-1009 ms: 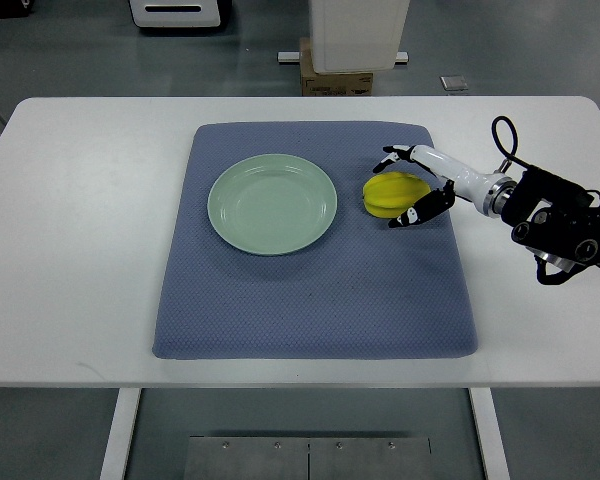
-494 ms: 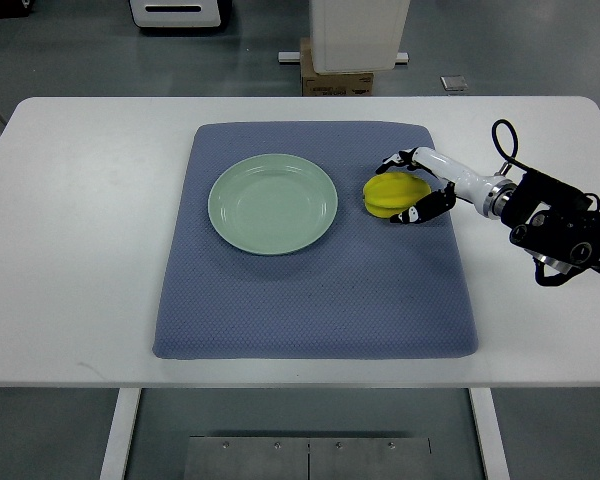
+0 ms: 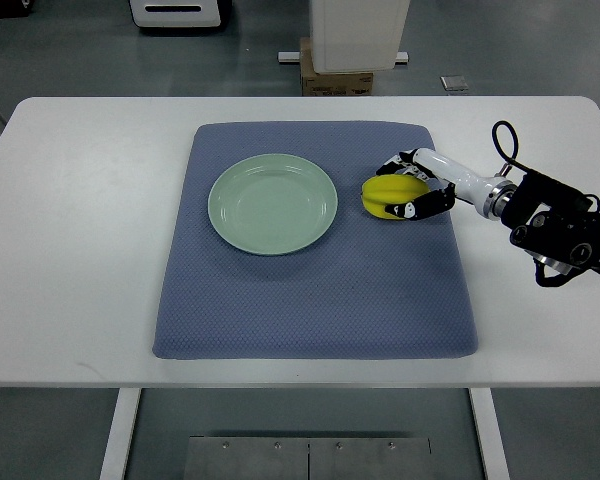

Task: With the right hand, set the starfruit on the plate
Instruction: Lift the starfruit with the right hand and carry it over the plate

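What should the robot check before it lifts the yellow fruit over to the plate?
1. Right robot hand wrapped around the starfruit: ok, its fingers curl over the fruit's right side.
2. Grip firm enough to lift: cannot tell.
3. Starfruit off the blue mat: not ok, it looks to be resting there.
4. Plate empty: ok.
5. Path from fruit leftward to plate clear: ok, only mat between them.
6. Left arm out of the way: ok, it is not in view.

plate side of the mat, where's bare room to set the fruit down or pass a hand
The plate is bare. The blue mat is free along its whole near half, and in the strip left of the plate. It is crowded only at the mat's right, where the right hand closes on the starfruit.
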### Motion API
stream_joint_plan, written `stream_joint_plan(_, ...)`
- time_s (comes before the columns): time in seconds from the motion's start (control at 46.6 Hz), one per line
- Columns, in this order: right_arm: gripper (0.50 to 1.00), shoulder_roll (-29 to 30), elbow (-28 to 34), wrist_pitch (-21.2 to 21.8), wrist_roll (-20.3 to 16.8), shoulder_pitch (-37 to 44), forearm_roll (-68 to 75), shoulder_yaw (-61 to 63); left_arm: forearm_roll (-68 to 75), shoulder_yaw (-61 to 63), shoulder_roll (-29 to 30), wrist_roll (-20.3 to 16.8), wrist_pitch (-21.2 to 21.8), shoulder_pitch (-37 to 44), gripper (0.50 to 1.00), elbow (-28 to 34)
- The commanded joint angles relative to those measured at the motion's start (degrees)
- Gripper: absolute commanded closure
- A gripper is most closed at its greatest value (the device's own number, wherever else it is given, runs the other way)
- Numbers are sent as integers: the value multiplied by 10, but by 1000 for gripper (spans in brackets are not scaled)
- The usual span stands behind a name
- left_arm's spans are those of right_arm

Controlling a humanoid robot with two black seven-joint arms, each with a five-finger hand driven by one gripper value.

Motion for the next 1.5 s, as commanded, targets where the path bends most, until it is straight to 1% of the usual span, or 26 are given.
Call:
stream_joint_plan(0.0,1000,-1,0,0,1,1,1,2,0,0,0,0,0,-1,500,0)
stream_joint_plan(0.129,1000,0,0,0,3,2,5,7,0,0,0,0,0,0,500,0)
stream_joint_plan(0.301,1000,0,0,-9,25,2,7,10,0,0,0,0,0,-1,500,0)
stream_joint_plan(0.386,1000,-1,0,-11,31,3,8,10,0,0,0,0,0,-1,500,0)
stream_joint_plan(0.88,1000,1,1,-11,31,4,8,61,0,0,0,0,0,0,500,0)
stream_joint_plan(1.267,1000,49,1,-10,23,23,8,71,0,0,0,0,0,0,500,0)
stream_joint_plan(1.481,1000,97,-4,-11,22,25,10,71,0,0,0,0,0,-1,500,0)
